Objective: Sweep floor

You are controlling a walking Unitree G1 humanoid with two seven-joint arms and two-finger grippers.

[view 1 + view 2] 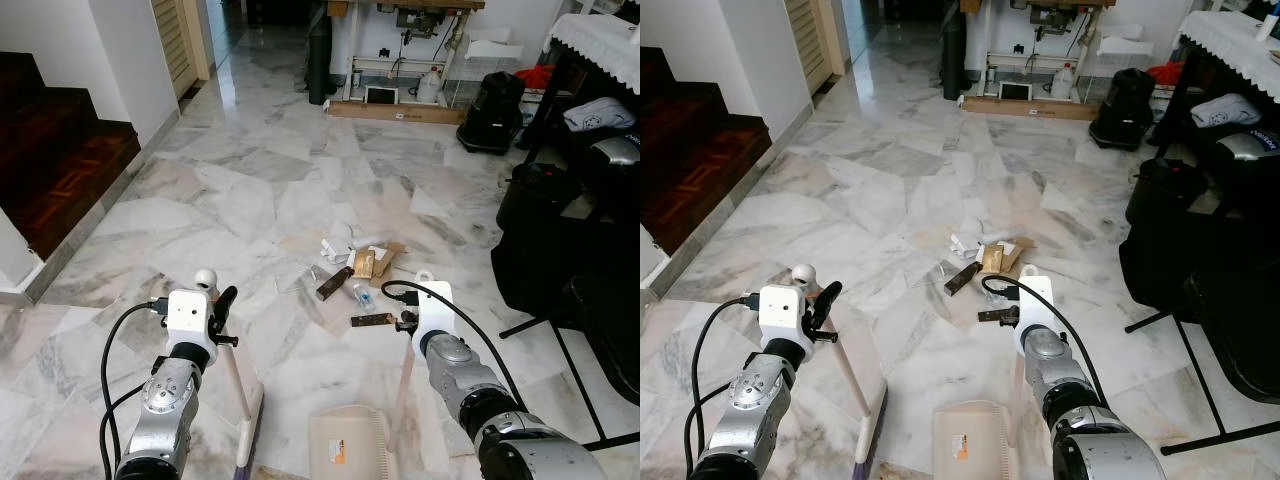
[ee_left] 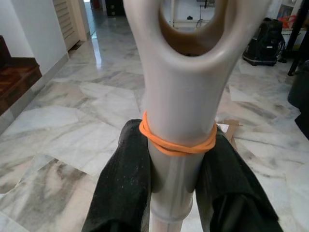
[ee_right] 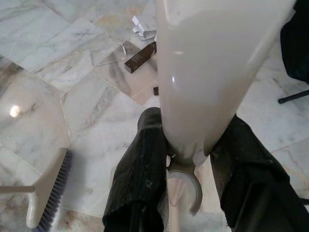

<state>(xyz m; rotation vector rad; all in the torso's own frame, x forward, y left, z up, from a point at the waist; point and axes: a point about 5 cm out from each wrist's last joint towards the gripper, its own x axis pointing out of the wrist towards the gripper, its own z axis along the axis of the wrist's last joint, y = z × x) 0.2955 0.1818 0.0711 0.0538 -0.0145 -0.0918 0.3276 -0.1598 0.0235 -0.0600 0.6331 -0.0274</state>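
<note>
The floor [image 1: 250, 190] is white marble veined grey and tan. The broom handle [image 2: 181, 121] is cream with an orange rubber band [image 2: 176, 142]; its bristles [image 3: 53, 203] are dark purple-grey. The dustpan [image 1: 345, 445] is cream with an orange label. 2 dark brown boxes [image 1: 335, 283] lie among white scraps and tan cardboard [image 1: 378, 262].

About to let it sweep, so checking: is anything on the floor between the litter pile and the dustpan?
Nothing visible: only bare marble lies between the litter pile and the dustpan. The broom head sits off to the dustpan's left.
</note>
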